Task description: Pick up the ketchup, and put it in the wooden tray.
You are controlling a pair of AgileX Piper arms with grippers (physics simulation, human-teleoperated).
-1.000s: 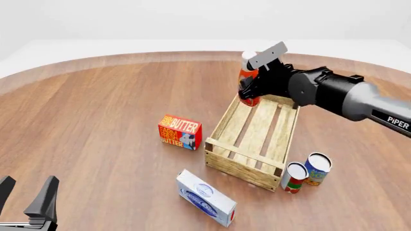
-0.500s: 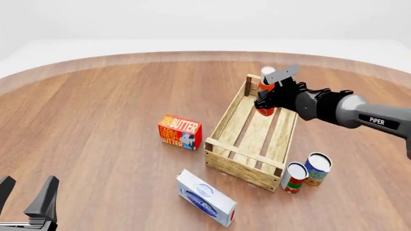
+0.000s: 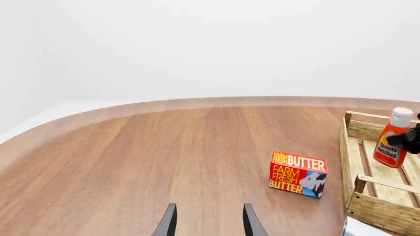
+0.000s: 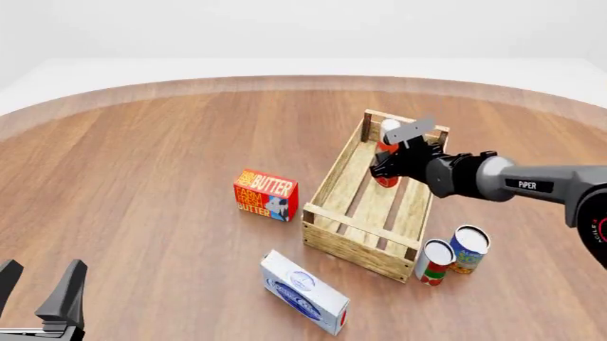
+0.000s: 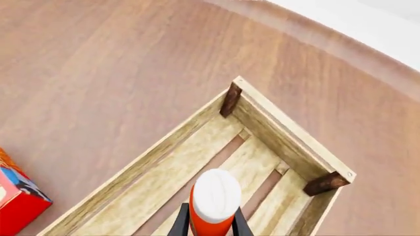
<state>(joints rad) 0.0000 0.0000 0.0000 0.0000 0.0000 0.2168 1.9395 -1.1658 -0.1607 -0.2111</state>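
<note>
Here we see the right gripper [image 4: 391, 158] clamped on the ketchup [image 4: 387, 150], our fingers pressed against both sides of the bottle just below its white cap — the bottle stands upright, low inside the far half of the wooden tray [image 4: 334, 181], between the crate's side walls. Whether its base touches the slats we cannot tell. The butter box [image 4: 266, 195] sits to the left of the tray, a white carton [image 4: 305, 292] just in front of its near-left corner, and two cans [image 4: 453, 256] beside its near-right corner. Well apart from the tray, the left gripper [image 4: 40, 296] waits low over the table [image 4: 152, 156] — jaws apart, holding nothing
</note>
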